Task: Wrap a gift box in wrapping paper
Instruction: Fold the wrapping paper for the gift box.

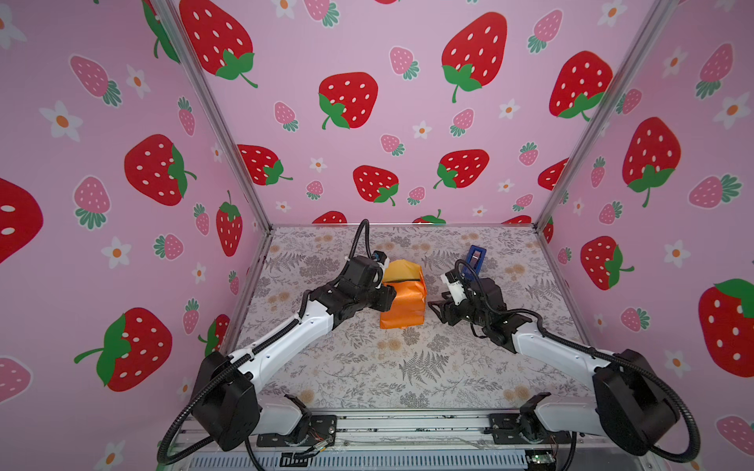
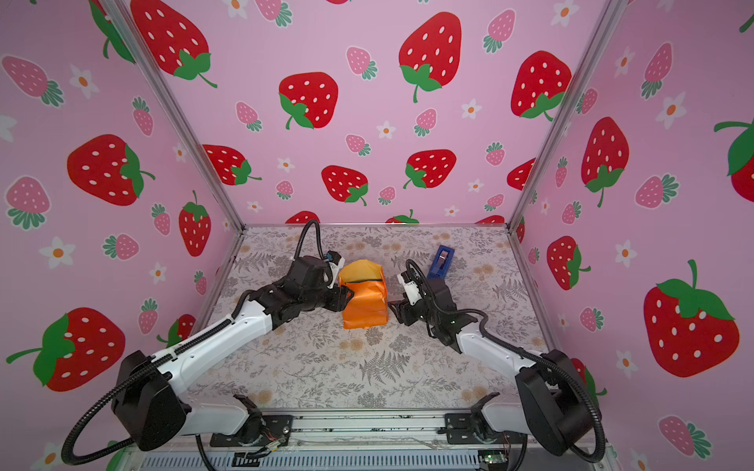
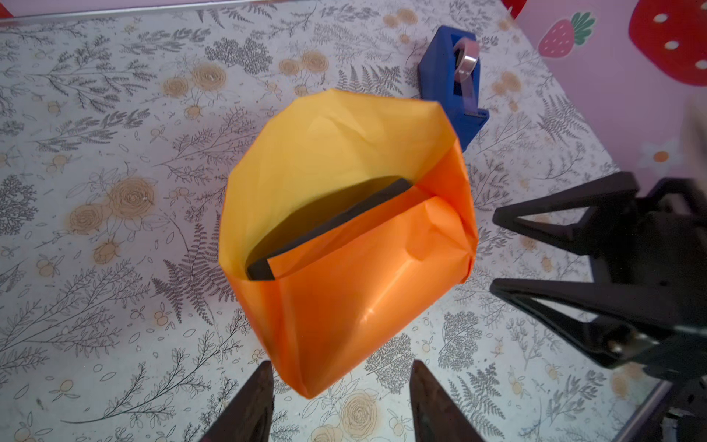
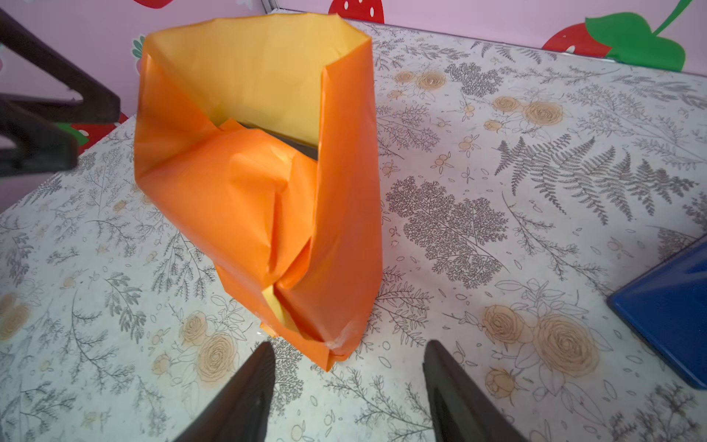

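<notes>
Left wrist view: blue tape dispenser (image 3: 451, 76) near wrapping paper (image 3: 344, 298) w/ gift box (image 3: 260, 269) inside; left fingers (image 3: 248, 413) & right fingers (image 4: 459, 402) apart, empty, flanking paper.

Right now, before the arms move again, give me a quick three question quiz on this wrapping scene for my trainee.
1. True or false: the wrapping paper fully covers the top of the gift box.
2. The left gripper and the right gripper are: A both open, B both shut on the paper, C one open and one shut?
3. What colour is the tape dispenser?

Key: 1 false, the paper stands open at the top and the black box shows inside. 2 A. 3 blue.
</notes>
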Controlling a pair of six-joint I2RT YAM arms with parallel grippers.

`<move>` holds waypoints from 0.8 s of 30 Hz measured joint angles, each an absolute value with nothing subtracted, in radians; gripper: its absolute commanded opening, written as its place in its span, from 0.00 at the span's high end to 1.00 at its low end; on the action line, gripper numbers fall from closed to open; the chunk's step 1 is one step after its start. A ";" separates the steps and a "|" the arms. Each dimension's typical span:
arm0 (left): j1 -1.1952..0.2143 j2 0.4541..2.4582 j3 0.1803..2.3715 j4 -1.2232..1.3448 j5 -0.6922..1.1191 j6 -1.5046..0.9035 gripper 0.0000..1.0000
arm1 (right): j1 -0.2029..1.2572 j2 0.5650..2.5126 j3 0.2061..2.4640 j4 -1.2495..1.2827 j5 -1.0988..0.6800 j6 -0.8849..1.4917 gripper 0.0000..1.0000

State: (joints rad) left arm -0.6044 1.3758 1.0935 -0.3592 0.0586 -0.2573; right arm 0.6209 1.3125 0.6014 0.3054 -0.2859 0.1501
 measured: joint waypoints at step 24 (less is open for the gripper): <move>-0.595 1.458 1.159 -0.439 0.019 -0.212 0.42 | 0.620 1.469 0.620 0.604 -0.400 0.026 0.44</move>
State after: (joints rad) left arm -0.5953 1.4582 1.1587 -0.4389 0.0189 -0.2123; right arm 0.6205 1.4689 0.6205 0.6041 -0.3996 0.0261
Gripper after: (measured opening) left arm 0.575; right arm 0.565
